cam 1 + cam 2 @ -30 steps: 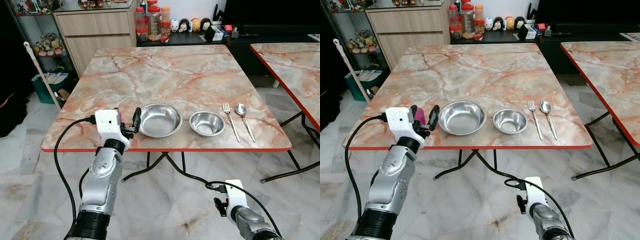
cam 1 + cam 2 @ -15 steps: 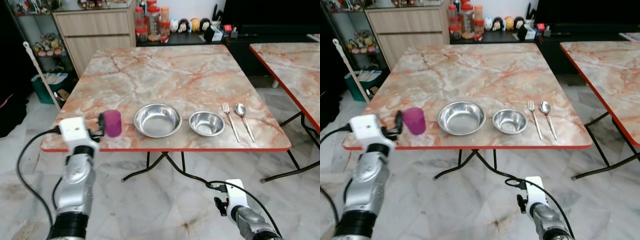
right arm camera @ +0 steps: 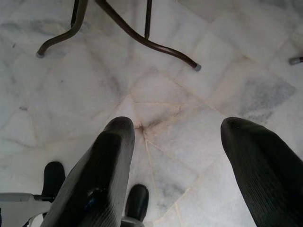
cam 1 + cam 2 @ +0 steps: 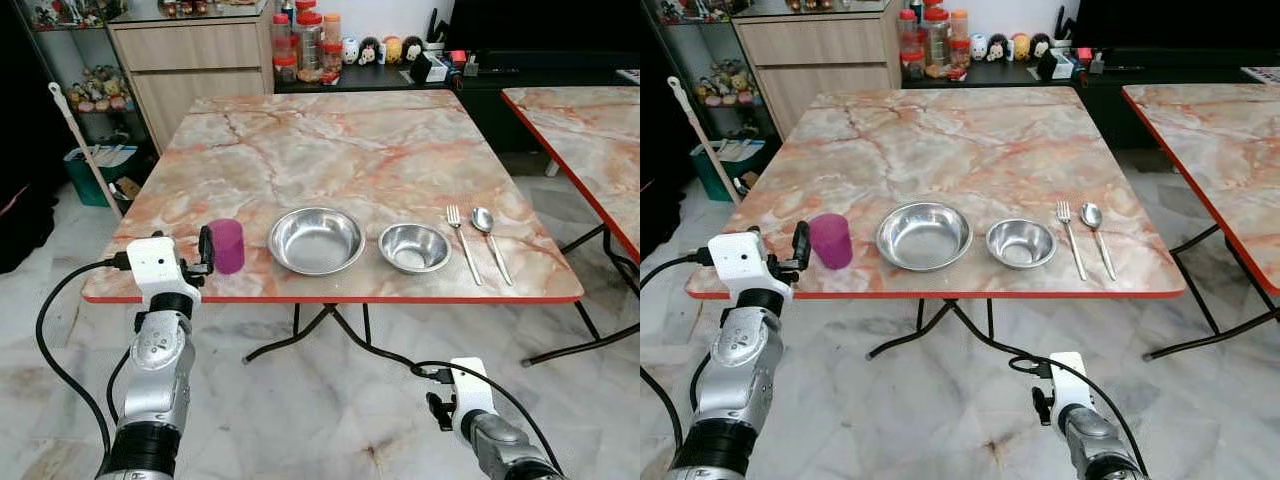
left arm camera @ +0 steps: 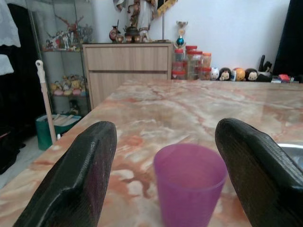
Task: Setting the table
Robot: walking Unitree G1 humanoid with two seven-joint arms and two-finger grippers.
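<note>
A purple cup (image 4: 227,246) stands upright near the table's (image 4: 350,150) front left edge, left of a large steel bowl (image 4: 316,240). A small steel bowl (image 4: 414,247), a fork (image 4: 462,243) and a spoon (image 4: 490,240) lie in a row to the right. My left gripper (image 4: 205,250) is open just short of the cup. In the left wrist view the cup (image 5: 190,182) stands free ahead, between the spread fingers (image 5: 90,165). My right gripper (image 3: 184,137) hangs open low over the floor, below the table's front edge.
A second marble table (image 4: 590,130) stands at the right. Behind the table are a wooden cabinet (image 4: 190,60), jars (image 4: 300,45) and a dark shelf of small items. A mop handle (image 4: 80,140) and a green bin (image 4: 95,170) stand at the left. Folding table legs (image 4: 330,320) cross underneath.
A second ago the left gripper was around the cup beside the large bowl. It has let go and drawn back to the left; the cup now stands free. The right arm has not moved.
</note>
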